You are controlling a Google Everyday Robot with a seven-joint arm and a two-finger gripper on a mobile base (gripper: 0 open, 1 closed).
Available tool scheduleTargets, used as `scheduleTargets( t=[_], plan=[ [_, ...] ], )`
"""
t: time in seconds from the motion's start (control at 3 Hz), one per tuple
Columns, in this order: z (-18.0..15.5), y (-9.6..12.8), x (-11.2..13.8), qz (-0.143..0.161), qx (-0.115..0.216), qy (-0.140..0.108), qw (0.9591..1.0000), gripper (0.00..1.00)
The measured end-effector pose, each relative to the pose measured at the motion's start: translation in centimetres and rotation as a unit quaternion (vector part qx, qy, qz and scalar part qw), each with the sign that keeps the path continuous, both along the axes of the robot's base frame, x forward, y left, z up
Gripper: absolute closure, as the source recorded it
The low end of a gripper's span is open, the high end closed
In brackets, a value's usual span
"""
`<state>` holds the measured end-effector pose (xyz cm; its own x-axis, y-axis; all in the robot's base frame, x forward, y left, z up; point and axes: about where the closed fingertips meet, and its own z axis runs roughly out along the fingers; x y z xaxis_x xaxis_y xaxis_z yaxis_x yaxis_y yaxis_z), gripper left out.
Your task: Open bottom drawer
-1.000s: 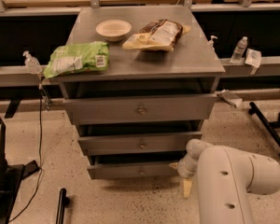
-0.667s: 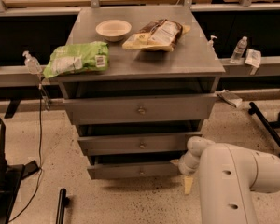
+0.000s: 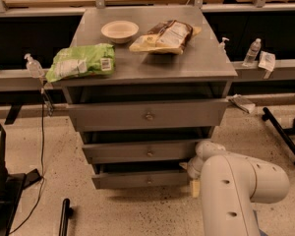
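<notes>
The grey metal cabinet [image 3: 152, 65] has three drawers. The bottom drawer [image 3: 142, 179] is the narrowest front, with a small round knob [image 3: 148, 181] at its centre, and it stands slightly pulled out. My white arm [image 3: 236, 186] reaches in from the lower right. My gripper [image 3: 192, 170] is at the right end of the bottom drawer, low beside the cabinet's right corner. The arm hides most of it.
The top drawer [image 3: 147, 115] and middle drawer [image 3: 147, 151] stick out above. On the cabinet top lie a green bag [image 3: 81, 61], a white bowl [image 3: 119, 31] and a brown snack bag [image 3: 166, 35]. Black stand legs are at the left [image 3: 5, 191] and right [image 3: 282, 134].
My arm has shifted slightly to the left, bringing the gripper closer to the bottom drawer's right end. The drawers look unchanged.
</notes>
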<state>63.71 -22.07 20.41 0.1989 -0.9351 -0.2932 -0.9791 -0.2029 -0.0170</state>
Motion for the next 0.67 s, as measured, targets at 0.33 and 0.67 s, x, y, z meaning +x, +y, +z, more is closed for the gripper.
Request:
scheduleTargets(
  t=[0.33, 0.67],
  plan=[
    [-1.6, 0.3, 1.2, -0.006, 0.006, -0.012, 0.9999, 0.0],
    [-3.2, 1.4, -0.7, -0.003, 0.024, 0.012, 0.9996, 0.0]
  ],
)
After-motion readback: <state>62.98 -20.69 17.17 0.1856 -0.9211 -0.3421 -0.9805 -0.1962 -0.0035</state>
